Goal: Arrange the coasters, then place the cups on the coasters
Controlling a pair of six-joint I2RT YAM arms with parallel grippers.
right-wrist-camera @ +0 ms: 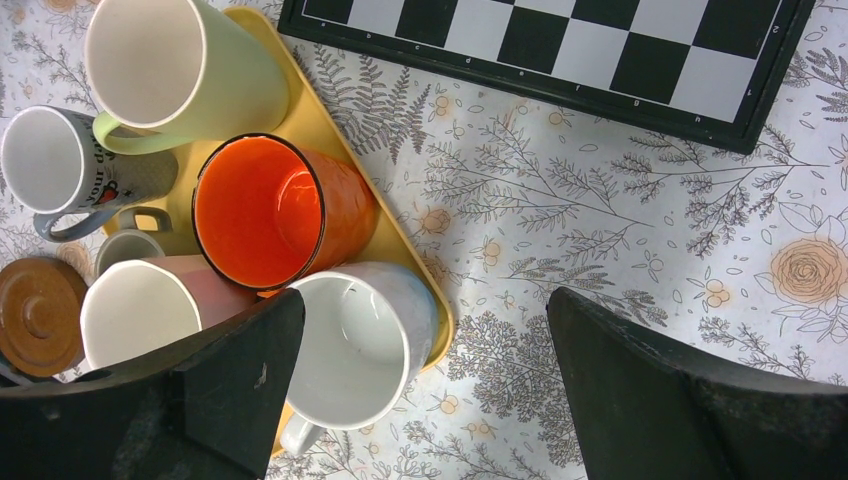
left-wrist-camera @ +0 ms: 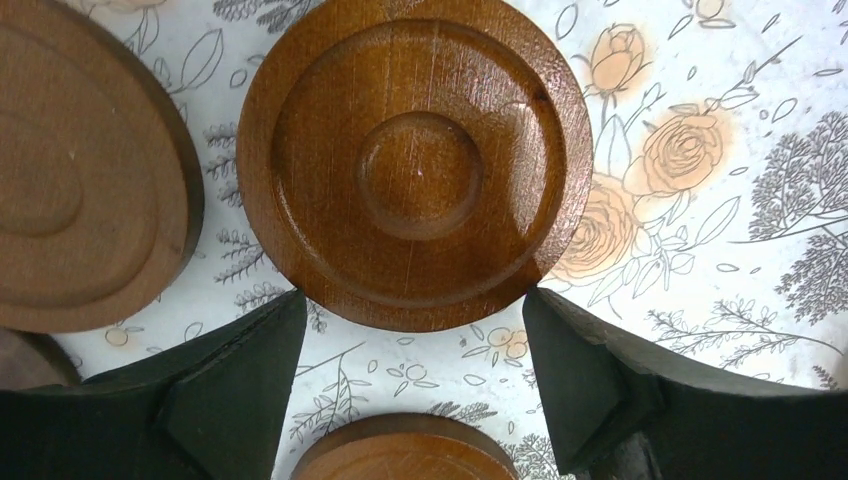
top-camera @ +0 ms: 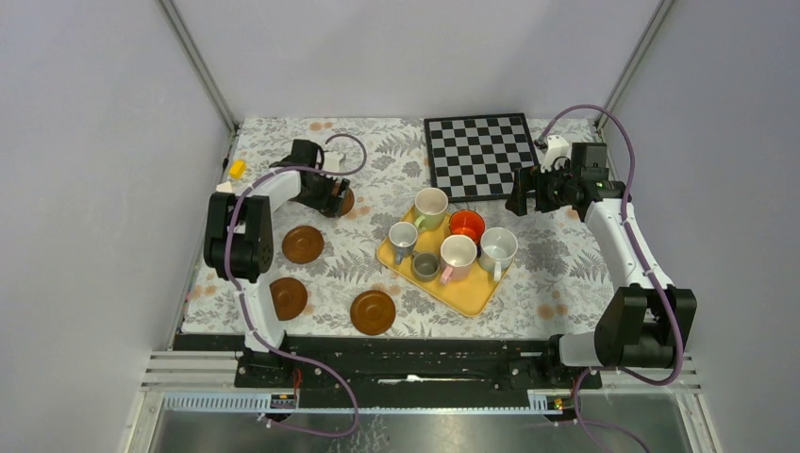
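Reference point: yellow tray (top-camera: pixel 475 294), set cornerwise on the flowered cloth (top-camera: pixel 566 274).

Standing on the tray, upright, mouths up:
- pale green cup (top-camera: pixel 431 206) at the far corner
- orange-red cup (top-camera: pixel 465 225) just right of it
- white cup (top-camera: pixel 497 250) at the right corner
- pinkish cup (top-camera: pixel 458 257) mid-tray, hard against the white cup
- blue-grey cup (top-camera: pixel 403 238) at the left corner
- grey-brown cup (top-camera: pixel 425 266) on the near-left edge, between the blue-grey and pinkish cups

None set on a coaster.

Lying flat on the cloth, all left of the tray:
- first coaster (top-camera: pixel 373 311) just off the tray's near-left edge
- second coaster (top-camera: pixel 288 297) farther left, well apart from the tray
- third coaster (top-camera: pixel 303 244) level with the tray's left corner, also well apart
- fourth coaster (left-wrist-camera: pixel 415 160) beyond and left of the tray, under the left arm, ringed face up
- side coaster (left-wrist-camera: pixel 70 170) and lower coaster (left-wrist-camera: pixel 405 450) close around the fourth, with strips of cloth between

Left gripper (left-wrist-camera: pixel 412 300): jaws spread wide, fourth coaster gripped by its rim. Fingertips flanking the fourth coaster's near rim, in contact with it.

Right gripper (right-wrist-camera: pixel 425 300): jaws at full spread, empty. Hanging above the cloth off the tray's far-right edge, between tray and chessboard (top-camera: pixel 479 156).
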